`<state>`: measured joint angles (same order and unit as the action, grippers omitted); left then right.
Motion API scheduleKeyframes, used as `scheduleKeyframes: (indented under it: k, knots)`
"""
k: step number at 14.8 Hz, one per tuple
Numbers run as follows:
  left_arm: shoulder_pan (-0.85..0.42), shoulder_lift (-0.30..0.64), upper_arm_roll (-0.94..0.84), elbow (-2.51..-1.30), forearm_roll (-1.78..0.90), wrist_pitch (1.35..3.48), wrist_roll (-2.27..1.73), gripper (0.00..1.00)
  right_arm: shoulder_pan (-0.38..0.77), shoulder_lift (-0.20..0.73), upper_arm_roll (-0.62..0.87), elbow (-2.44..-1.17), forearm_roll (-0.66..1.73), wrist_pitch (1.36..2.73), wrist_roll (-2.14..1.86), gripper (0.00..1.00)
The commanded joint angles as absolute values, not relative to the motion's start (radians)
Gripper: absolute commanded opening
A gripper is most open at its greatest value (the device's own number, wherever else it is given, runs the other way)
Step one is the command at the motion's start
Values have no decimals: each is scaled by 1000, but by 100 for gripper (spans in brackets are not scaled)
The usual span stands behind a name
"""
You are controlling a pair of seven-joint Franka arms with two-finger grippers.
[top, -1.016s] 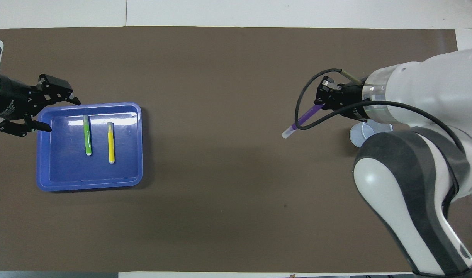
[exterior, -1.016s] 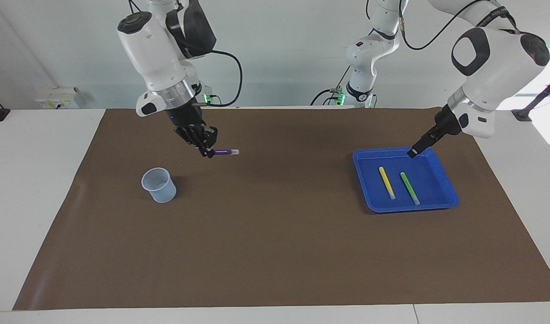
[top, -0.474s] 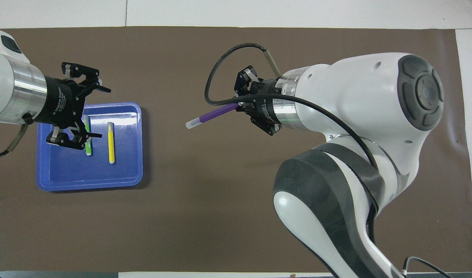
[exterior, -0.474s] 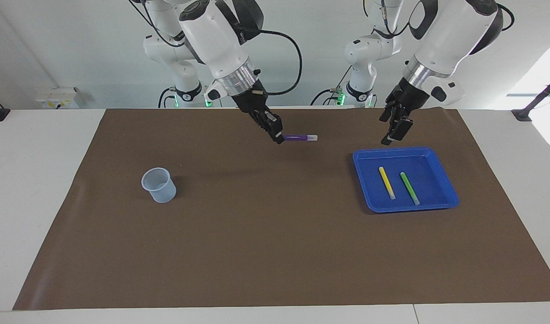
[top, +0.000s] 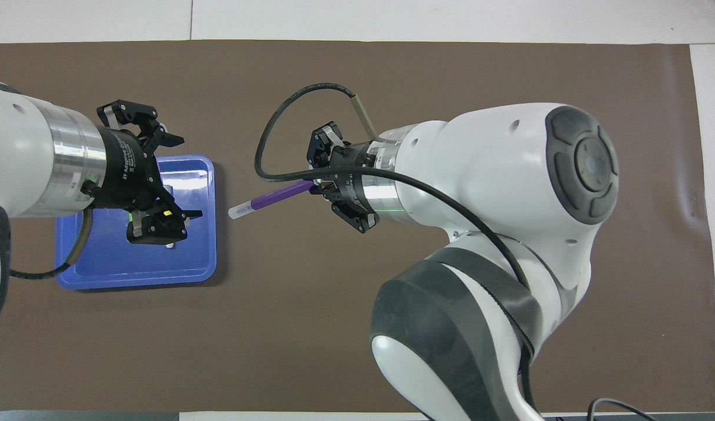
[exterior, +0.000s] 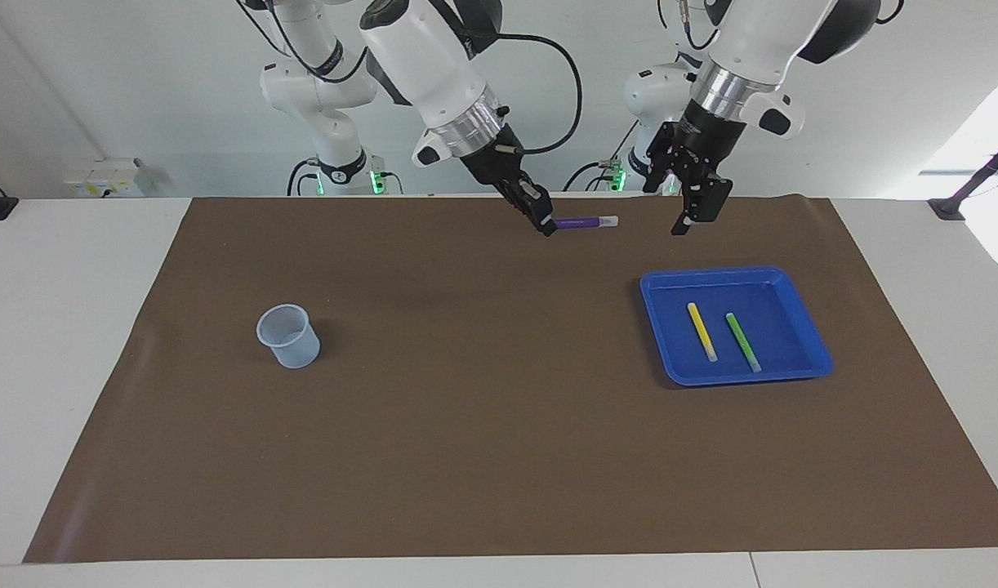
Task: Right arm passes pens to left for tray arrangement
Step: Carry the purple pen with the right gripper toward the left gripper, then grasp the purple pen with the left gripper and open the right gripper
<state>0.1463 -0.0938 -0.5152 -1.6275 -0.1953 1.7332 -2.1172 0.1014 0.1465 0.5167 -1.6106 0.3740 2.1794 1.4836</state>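
My right gripper (exterior: 548, 227) is shut on one end of the purple pen (exterior: 585, 221), holding it level in the air over the mat's middle, pale tip toward the left gripper. In the overhead view the right gripper (top: 318, 188) and the purple pen (top: 270, 197) reach toward the tray. My left gripper (exterior: 695, 222) hangs open and empty, a short gap from the pen's tip, high in the air near the blue tray (exterior: 781, 327). The yellow pen (exterior: 701, 331) and green pen (exterior: 743, 341) lie side by side in the tray. From overhead the left gripper (top: 185, 177) covers most of both pens and part of the tray (top: 135, 285).
A small translucent bluish cup (exterior: 288, 335) stands on the brown mat (exterior: 483, 425) toward the right arm's end; the right arm hides it from overhead. White table shows around the mat.
The right gripper has carried the purple pen up and toward the left arm's end. The left gripper has lifted from the tray's edge and swung toward the pen, still open.
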Motion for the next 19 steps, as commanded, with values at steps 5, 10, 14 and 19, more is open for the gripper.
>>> scheduleKeyframes:
  k: [5,10,14,19]
  knots:
    - [66,-185,-509,-1712,-196,1743,-2330,100,97,192,554,-1591,388,2252,1546,0]
    - [23,-209,-522,-1815,-198,1831,-2359,100,98,193,554,-1597,390,2261,1546,0]
    - [21,-209,-522,-1859,-198,1904,-2359,100,98,192,554,-1606,390,2276,1545,0]
    - [31,-204,-522,-1864,-196,1933,-2350,100,98,192,554,-1606,387,2276,1545,0]
